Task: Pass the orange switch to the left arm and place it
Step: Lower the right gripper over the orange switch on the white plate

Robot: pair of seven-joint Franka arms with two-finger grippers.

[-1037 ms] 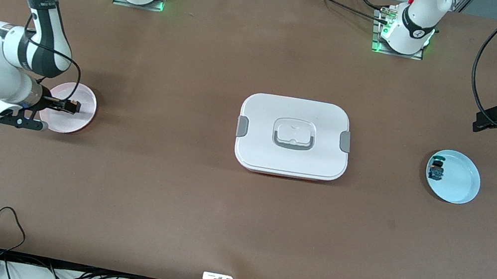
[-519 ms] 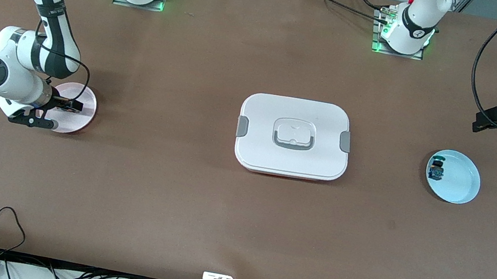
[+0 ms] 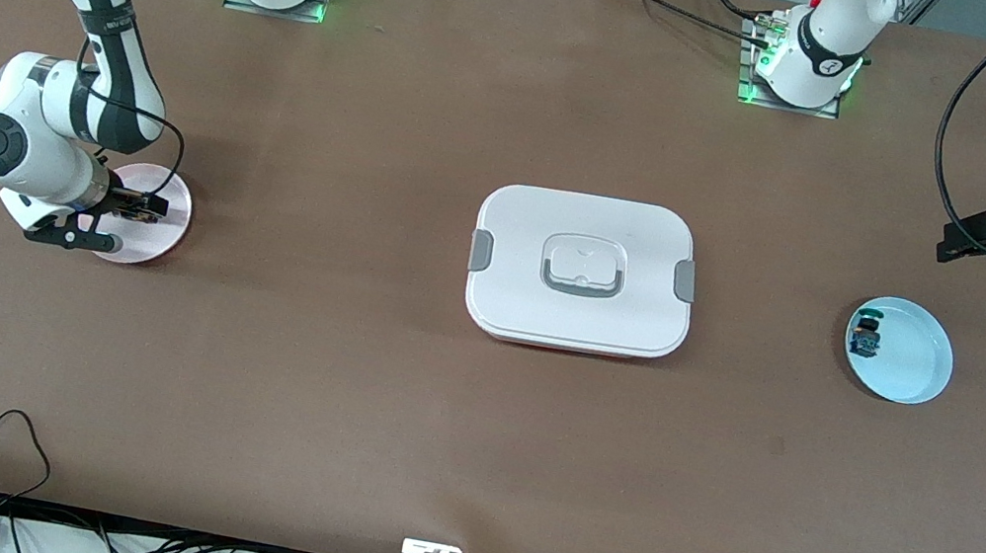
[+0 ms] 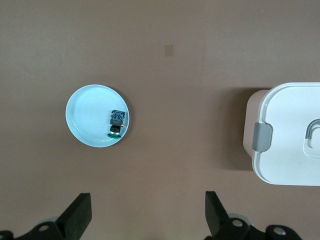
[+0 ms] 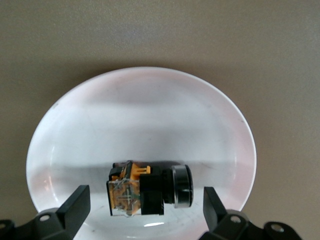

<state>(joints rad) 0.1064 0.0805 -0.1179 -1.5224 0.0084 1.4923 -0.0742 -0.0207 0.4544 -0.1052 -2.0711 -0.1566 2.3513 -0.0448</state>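
My right tool (image 5: pixel 145 210) hangs low over the pink plate (image 3: pixel 168 212) at the right arm's end of the desk (image 3: pixel 334 390), its two black fingers (image 5: pixel 75 202) spread wide with nothing between them yet. The orange switch (image 5: pixel 150 191) lies on its side in that plate, framed between my fingers in the right wrist view: a small orange block with a clear, glinting face at one end, a squat black middle section, and a round black cylinder with a shiny rim at the other end. It rests on the part of the plate closest to my wrist camera, well inside the rim, and neither finger touches it. In the front view my own fingers and wrist cover it, though much of the plate shows there. The box (image 3: pixel 582 271) sits in the middle of the desk, white with rounded corners, grey clips on its two short sides and a grey-rimmed recessed handle in the lid. My left tool (image 4: pixel 147 215) waits up in the air at the left arm's end, fingers (image 4: pixel 80 215) apart and empty, over bare desk near the light-blue plate (image 3: pixel 913 372), which holds a small switch with a blue body and green cap (image 3: pixel 864 337).
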